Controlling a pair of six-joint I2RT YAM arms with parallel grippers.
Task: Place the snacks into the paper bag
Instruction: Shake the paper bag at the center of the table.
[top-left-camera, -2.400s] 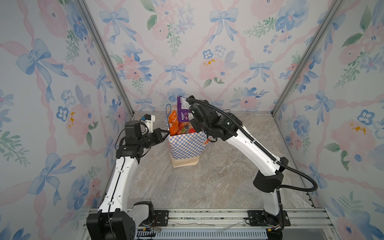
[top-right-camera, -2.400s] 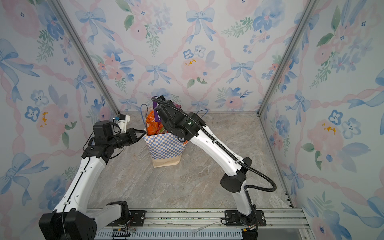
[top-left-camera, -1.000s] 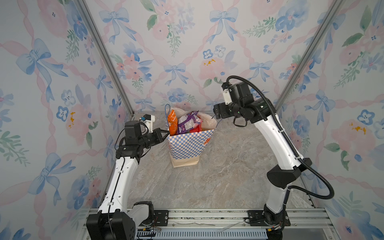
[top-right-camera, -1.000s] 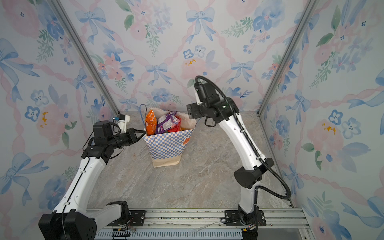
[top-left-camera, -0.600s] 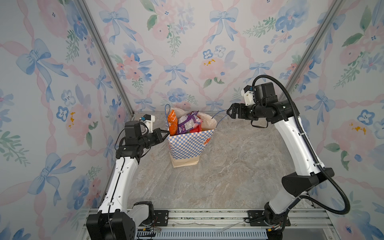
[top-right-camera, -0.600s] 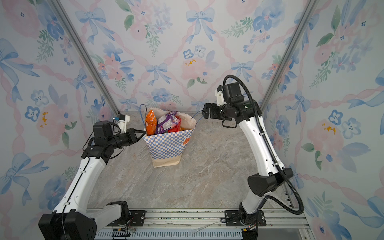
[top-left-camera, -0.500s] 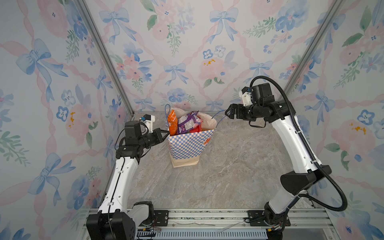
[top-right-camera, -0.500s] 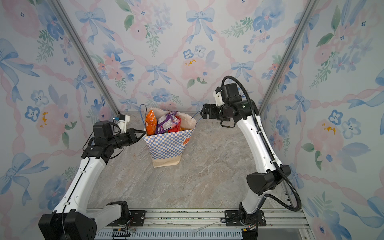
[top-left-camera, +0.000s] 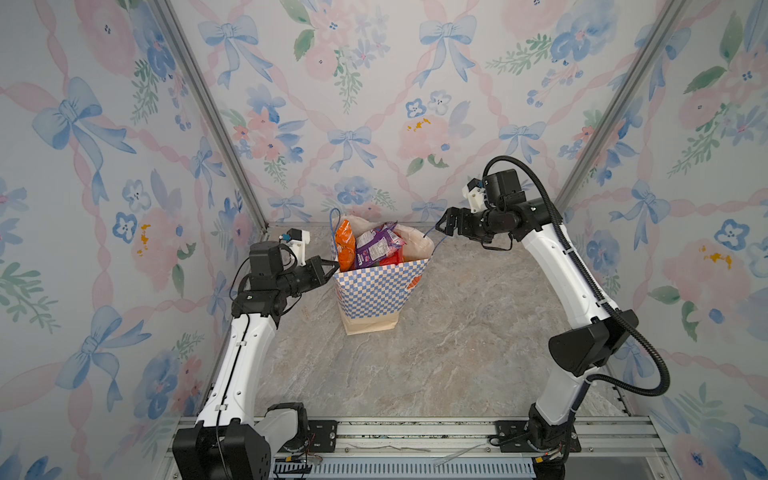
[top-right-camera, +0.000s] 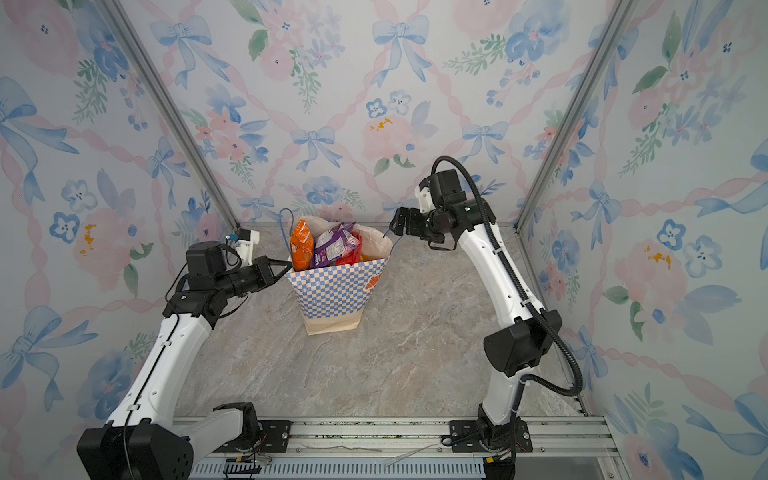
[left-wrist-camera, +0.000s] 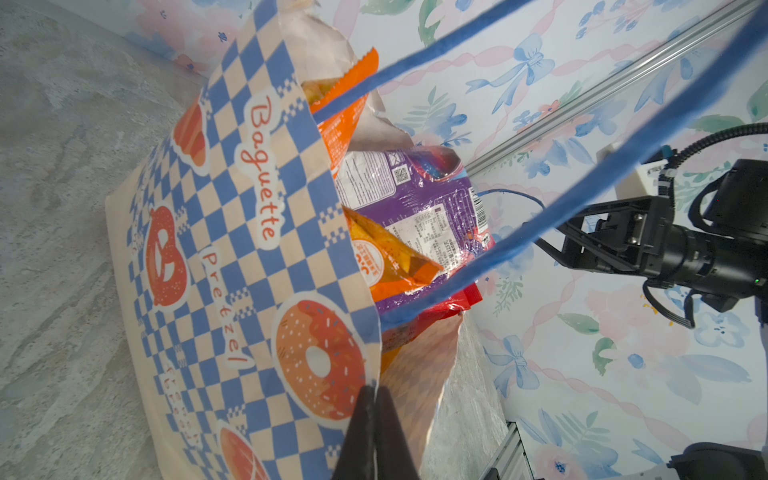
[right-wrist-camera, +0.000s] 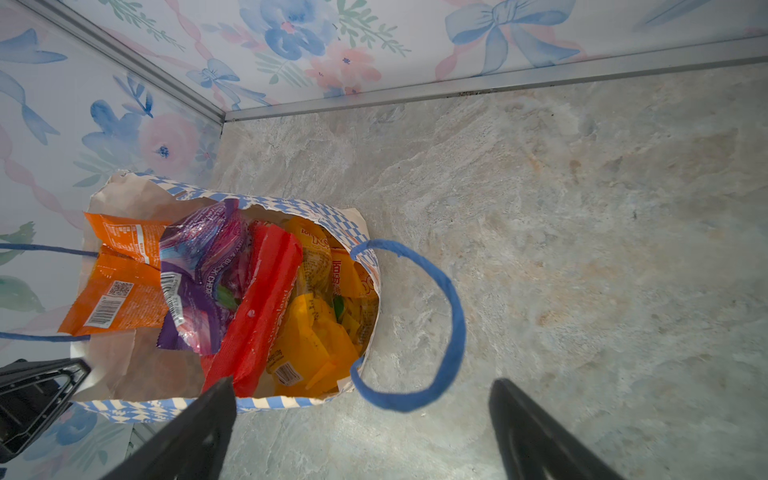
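- Two grippers are flanking the paper bag (top-left-camera: 376, 291) standing on the marble tabletop (top-left-camera: 415, 365).
- Our left gripper (left-wrist-camera: 376, 390) is pinching the bag's rim, jaws clamped.
- Our right gripper (top-left-camera: 443, 226) is hovering wide-spread and empty beside the blue cord handle (right-wrist-camera: 453, 324).
- We're seeing orange pouch (right-wrist-camera: 120, 286), purple packet (right-wrist-camera: 195, 266), red pack (right-wrist-camera: 262, 307), yellow packs (right-wrist-camera: 316, 336) inside.

A blue-and-white checkered paper bag (top-right-camera: 336, 291) with a cream base band stands upright toward the back of the marbled worktop (top-right-camera: 374, 374). Above its rim poke an orange pouch (top-right-camera: 300, 245) at the left, a purple packet (top-right-camera: 330, 247) in the middle and a red pouch (top-right-camera: 352, 254) just beside that. The left hand (top-right-camera: 287, 266) has its fingers pressed together on the bag's top left corner. The right hand (top-right-camera: 395, 227) hovers just past the opposite rim, jaws apart, with a thin blue cord handle (top-right-camera: 392, 243) curving right beneath it.
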